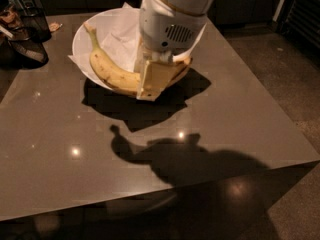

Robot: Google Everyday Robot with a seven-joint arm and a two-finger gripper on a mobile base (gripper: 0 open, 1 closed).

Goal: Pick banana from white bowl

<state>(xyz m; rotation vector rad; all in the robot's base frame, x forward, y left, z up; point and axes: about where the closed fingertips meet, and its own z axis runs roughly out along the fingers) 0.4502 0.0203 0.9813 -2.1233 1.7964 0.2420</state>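
- Dark, glossy grey-brown table (225, 134) fills most of the view, with small light spots reflected on it and a tiled floor (292, 89) at its 3 o'clock side.
- The white bowl (80, 34) stands near the table's 12 o'clock edge, lined with crumpled white paper (117, 31).
- The banana (107, 69) is held up in the gripper, above the bowl's 6 o'clock side.
- Its long axis runs from about 10 o'clock to about 4 o'clock; the greenish stem points to 11 o'clock, the brown end to 3 o'clock, and the curve bulges toward 6 o'clock.
- The gripper (155, 79) comes down from 12 o'clock above the bowl, over the banana's right half, and covers that part.
- It is closed on the banana.
- Dark objects (27, 31) stand at 10 o'clock, beside the bowl.
- The arm's shadow (190, 159) falls at 6 o'clock.
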